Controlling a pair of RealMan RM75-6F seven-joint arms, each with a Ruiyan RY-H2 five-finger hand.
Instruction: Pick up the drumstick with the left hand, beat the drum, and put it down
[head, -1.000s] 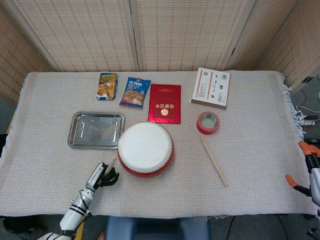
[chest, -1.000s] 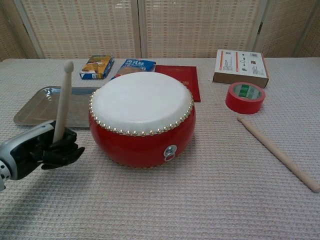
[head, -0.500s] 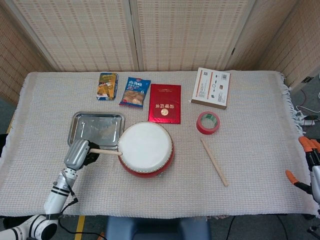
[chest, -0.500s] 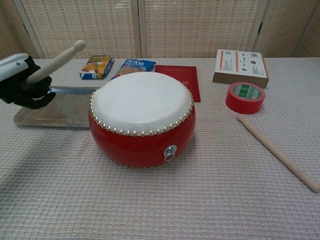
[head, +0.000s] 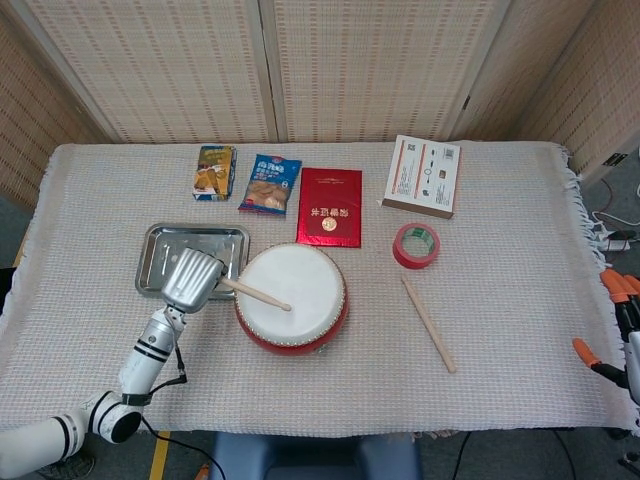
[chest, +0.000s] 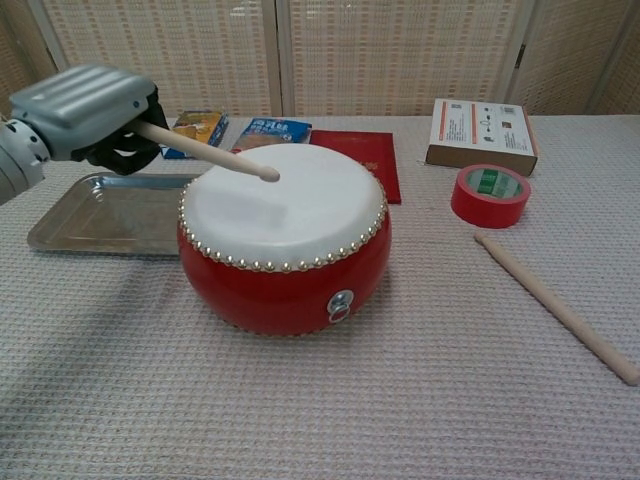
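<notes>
Left hand: the silver-backed left hand (head: 190, 277) (chest: 88, 108) grasps the pale wooden drumstick with a rounded tip (head: 256, 294) (chest: 208, 153) at the left of the frame.
Drumstick: it slants from the hand out over the white skin of the round red drum with a studded rim (head: 292, 297) (chest: 285, 235); whether the tip touches the skin cannot be told.
Right hand: only orange-tipped parts (head: 612, 325) show at the right edge of the head view, cut off; its state cannot be told.
Around the drum: a shiny rectangular metal tray (head: 163, 246) (chest: 60, 225) lies just left, partly covered by the hand.
Second stick: a plain wooden stick (head: 428, 323) (chest: 556, 306) lies right of the drum.
Tape: a red roll of tape (head: 416, 245) (chest: 490, 195) sits above that stick.
Back row: a yellow-and-blue small box (head: 214, 172), a blue snack packet (head: 270, 184), a flat red booklet with gold characters (head: 330, 206) and a white-and-orange carton (head: 422, 175) (chest: 482, 135).
Counter: covered in a beige woven cloth (head: 500, 330) (chest: 300, 410), fringed at the right edge.
</notes>
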